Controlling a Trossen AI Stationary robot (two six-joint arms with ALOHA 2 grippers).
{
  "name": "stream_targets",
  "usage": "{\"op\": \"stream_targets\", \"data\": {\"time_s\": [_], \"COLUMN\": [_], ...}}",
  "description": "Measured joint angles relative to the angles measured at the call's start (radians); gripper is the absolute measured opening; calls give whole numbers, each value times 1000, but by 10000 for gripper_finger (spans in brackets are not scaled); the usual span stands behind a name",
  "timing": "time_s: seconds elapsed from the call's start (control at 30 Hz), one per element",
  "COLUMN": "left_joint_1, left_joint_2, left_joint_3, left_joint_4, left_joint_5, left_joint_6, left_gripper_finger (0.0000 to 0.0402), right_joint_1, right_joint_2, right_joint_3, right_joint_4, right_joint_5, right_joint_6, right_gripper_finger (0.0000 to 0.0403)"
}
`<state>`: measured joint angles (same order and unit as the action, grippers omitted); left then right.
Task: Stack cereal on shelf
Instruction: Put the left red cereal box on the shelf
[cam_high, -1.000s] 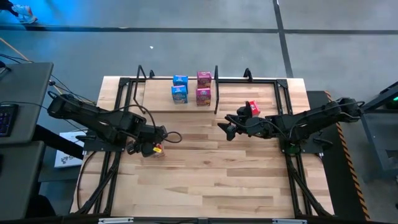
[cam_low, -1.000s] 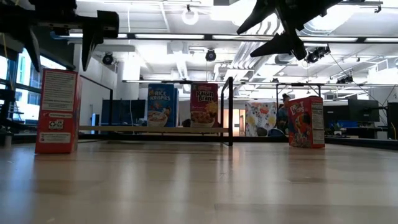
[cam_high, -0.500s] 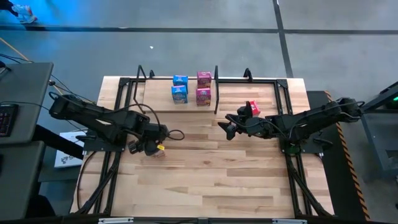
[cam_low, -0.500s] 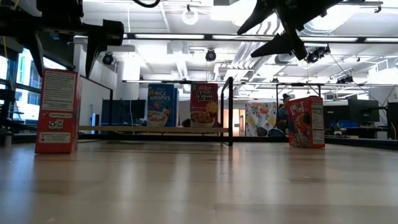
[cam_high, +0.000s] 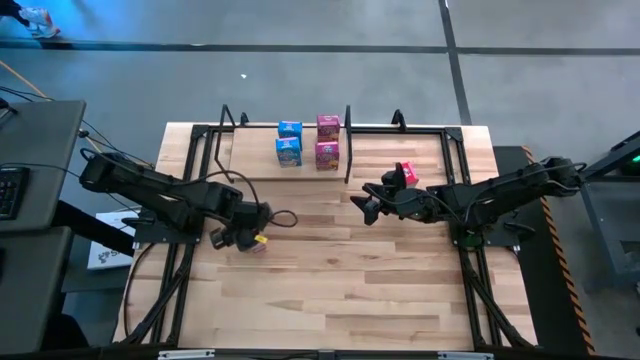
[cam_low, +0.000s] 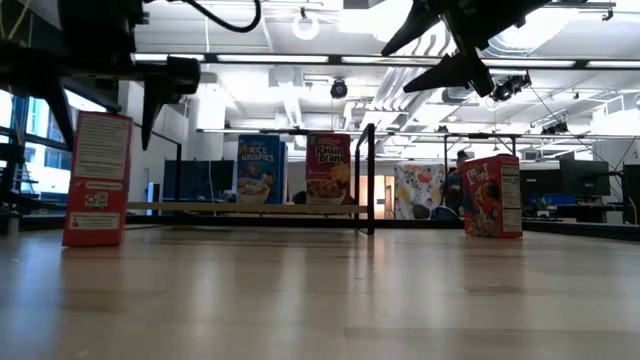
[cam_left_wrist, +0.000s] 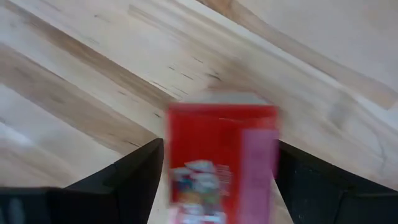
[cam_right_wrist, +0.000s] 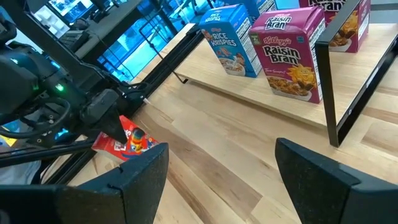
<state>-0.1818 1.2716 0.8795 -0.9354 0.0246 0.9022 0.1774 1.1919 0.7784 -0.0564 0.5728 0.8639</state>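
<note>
The counter (cam_high: 340, 260) is pale planked wood with a smooth, faintly sheeny finish and visible grain. The shelf (cam_right_wrist: 261, 102) is a light wooden board in a thin matt black metal frame. The cereal boxes (cam_right_wrist: 292, 56) are printed cardboard with a slight gloss; the red box (cam_left_wrist: 221, 162) between the left hand's (cam_left_wrist: 214, 177) matt dark fingers (cam_left_wrist: 134, 174) looks the same.

A light plank table (cam_high: 330, 270) stands on a grey floor (cam_high: 320, 80) crossed by dark lines. A dark desk with a keyboard (cam_high: 8, 190) sits alongside. Beyond the table, ceiling lights (cam_low: 305, 25) and exposed ducts (cam_low: 390, 100) fill a workshop room.
</note>
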Motion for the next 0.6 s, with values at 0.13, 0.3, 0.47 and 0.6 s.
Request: {"op": "stream_targets", "data": {"time_s": [0.13, 0.3, 0.47, 0.6], "left_joint_1": [0, 0, 0, 0], "left_joint_2": [0, 0, 0, 0], "left_joint_3": [0, 0, -5, -29], "left_joint_4": [7, 6, 7, 3], "left_joint_5": [24, 28, 50, 44], "left_joint_6": [-5, -25, -38, -61], "left_gripper_finger": [280, 280, 277, 249], "right_joint_1": [-1, -1, -1, -1], "right_joint_2": [0, 0, 0, 0], "right_joint_3": [0, 0, 0, 0], "right_joint_4": [0, 0, 0, -10], "right_joint_5": [0, 0, 0, -1], "right_joint_6": [0, 0, 0, 0], "right_gripper_finger": [287, 287, 287, 287]}}
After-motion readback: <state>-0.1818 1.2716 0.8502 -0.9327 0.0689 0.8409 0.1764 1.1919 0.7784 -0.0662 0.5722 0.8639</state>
